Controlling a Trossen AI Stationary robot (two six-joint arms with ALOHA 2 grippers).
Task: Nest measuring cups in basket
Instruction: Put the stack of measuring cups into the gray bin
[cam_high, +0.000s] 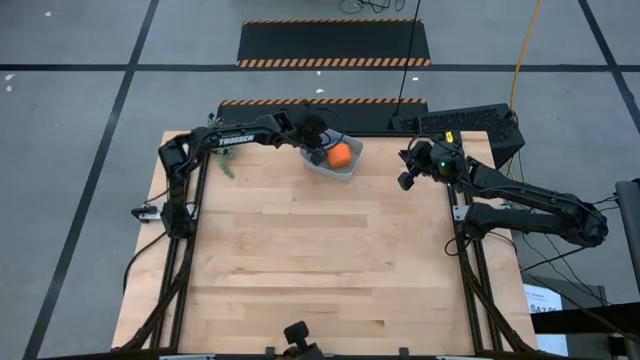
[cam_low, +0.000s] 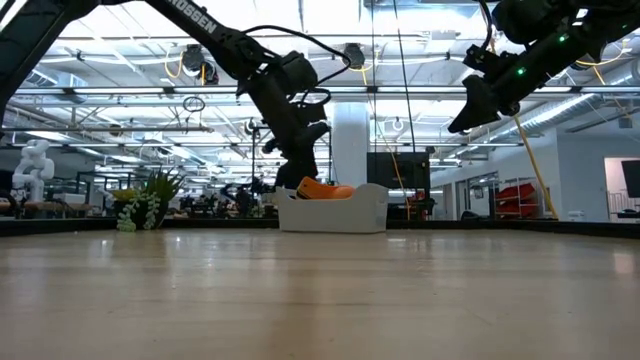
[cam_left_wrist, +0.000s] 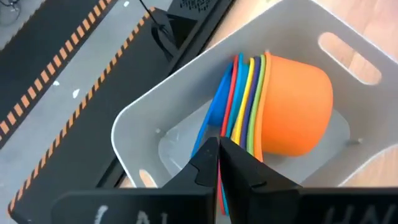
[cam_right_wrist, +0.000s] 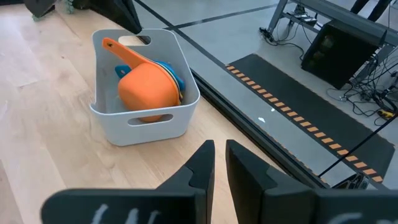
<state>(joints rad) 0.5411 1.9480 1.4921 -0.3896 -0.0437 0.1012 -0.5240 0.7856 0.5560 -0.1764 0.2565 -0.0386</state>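
One basket (cam_high: 340, 166) on the table (cam_high: 320, 270), far side. Inside it, one nested stack of cups (cam_left_wrist: 273, 106): orange outermost, then rims of green, navy, yellow, blue and red showing, six colours counted, any more hidden. Two arms, two grippers. One small plant (cam_low: 145, 205) left of the basket.

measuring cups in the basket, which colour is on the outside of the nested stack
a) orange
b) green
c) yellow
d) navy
a, the orange cup covers the stack of measuring cups lying on its side in the basket, while the other colours show only as thin rims behind it.
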